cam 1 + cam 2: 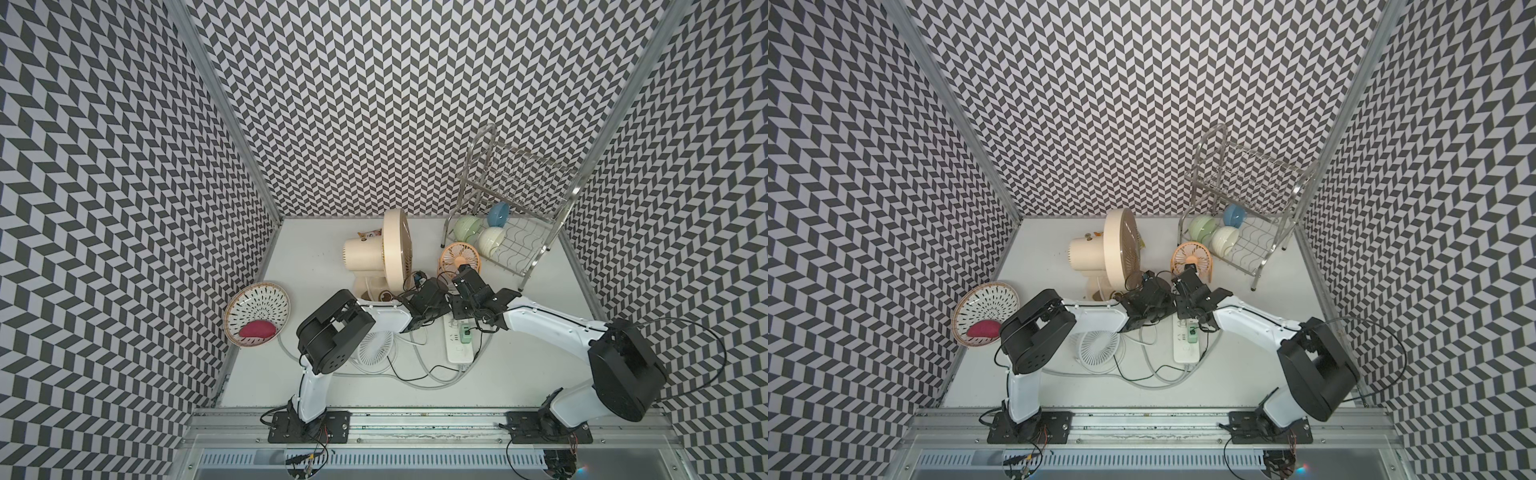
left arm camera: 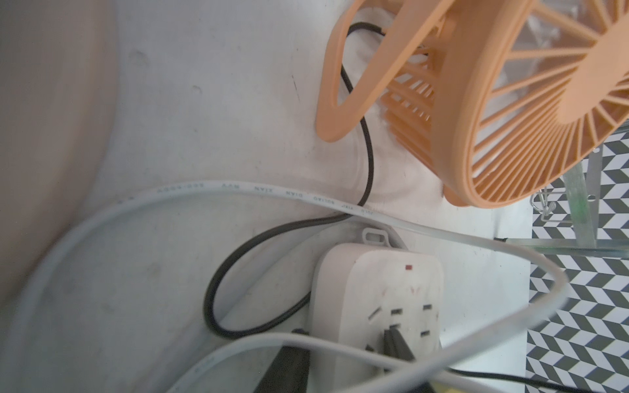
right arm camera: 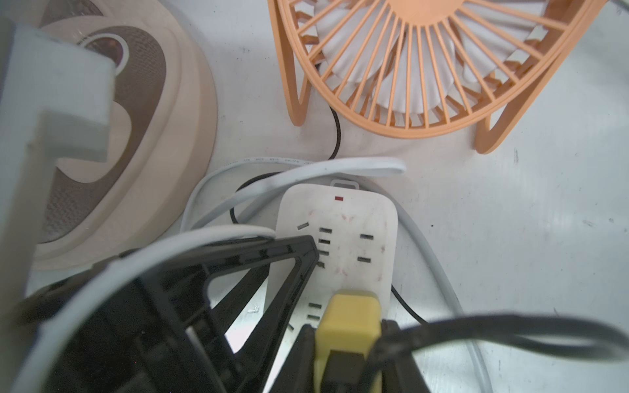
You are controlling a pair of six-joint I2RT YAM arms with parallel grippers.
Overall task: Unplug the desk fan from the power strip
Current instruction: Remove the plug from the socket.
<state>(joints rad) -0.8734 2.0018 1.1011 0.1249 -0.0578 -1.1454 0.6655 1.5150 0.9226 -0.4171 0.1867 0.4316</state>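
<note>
- My right pincer (image 3: 349,329) is pressed together on the plug (image 3: 347,314), one finger on each side of it.
- The plug sits on the power strip (image 3: 357,234), which lies flat on the table (image 1: 540,357) between my two arms.
- I see no pins, and the plug body looks still down against the strip, so I judge the pull is not yet done.
- My left pincer (image 2: 343,340) is partly spread. One tip rests on the strip's face and the other is beside its edge, I think to hold it down.
- What is left is to lift the plug straight out.
- The orange fan (image 3: 425,68) stands just behind the strip, with the cream fan (image 1: 395,249) beside it.
- The white fan (image 1: 374,349) lies under my left arm.
- A white cable (image 2: 238,190) loops over my left pincer, and a black cable (image 2: 369,153) runs under the strip. Both could catch.
</note>
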